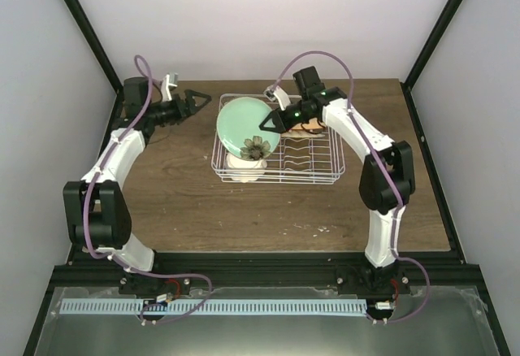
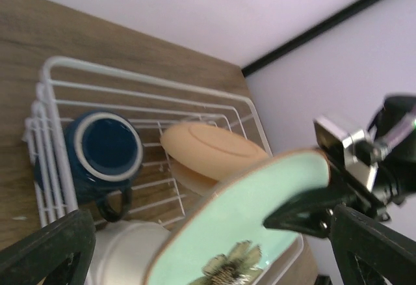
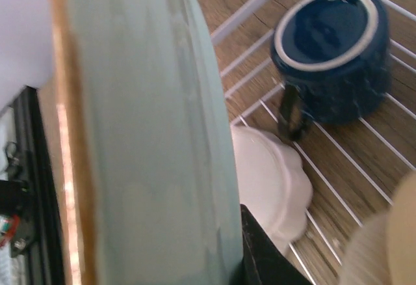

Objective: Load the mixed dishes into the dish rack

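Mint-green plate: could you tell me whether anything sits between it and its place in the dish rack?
Yes. The white scalloped dish lies in the dish rack right under the lower edge of the mint-green plate, held at its rim by the right tool. The blue mug and orange plate sit aside.

Looks like a robot lab cell: left arm and right arm bolted to a black rail, wood-grain desk boxed in by plain white panels and black struts.

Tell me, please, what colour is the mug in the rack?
The mug is dark blue with a pale rim, clearest in the left wrist view.
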Motion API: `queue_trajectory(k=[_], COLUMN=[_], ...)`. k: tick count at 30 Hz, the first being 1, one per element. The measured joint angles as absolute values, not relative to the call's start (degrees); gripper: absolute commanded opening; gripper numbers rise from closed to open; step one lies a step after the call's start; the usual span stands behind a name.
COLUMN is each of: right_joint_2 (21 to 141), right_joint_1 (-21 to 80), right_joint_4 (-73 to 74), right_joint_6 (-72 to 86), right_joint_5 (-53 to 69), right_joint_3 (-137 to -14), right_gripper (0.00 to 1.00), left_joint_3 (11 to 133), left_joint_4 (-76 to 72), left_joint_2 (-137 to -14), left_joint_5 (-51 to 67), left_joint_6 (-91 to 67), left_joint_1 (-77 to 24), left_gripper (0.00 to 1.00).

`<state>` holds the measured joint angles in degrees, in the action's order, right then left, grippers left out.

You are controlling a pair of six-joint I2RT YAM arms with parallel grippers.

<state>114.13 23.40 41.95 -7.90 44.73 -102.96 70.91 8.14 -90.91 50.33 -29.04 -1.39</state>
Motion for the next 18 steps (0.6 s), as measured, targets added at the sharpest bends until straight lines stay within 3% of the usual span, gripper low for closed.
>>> queue_trajectory(k=[5, 12, 18], right_joint_2=[107.0, 93.4, 89.3], right_joint_1=[23.6, 27.8, 29.7], right_joint_4=[46.6, 49.4, 52.7], right_joint_6=[-14.9, -24.9, -31.2], right_joint_5=[37.0, 23.9, 12.0], right_joint_3=[-98.4, -91.7, -91.5], right_gripper=[0.01, 0.01, 0.01], left_joint_3=[74.3, 82.9, 88.2], left_joint_4=[9.6, 21.2, 34.5], left_joint_2=[-91.1, -94.5, -98.6], left_joint_5=[45.8, 30.9, 15.4], left_joint_6=[-30.4, -29.9, -26.5], left_joint_1=[2.9, 3.7, 3.4], left_gripper=[1.00, 1.00, 1.00])
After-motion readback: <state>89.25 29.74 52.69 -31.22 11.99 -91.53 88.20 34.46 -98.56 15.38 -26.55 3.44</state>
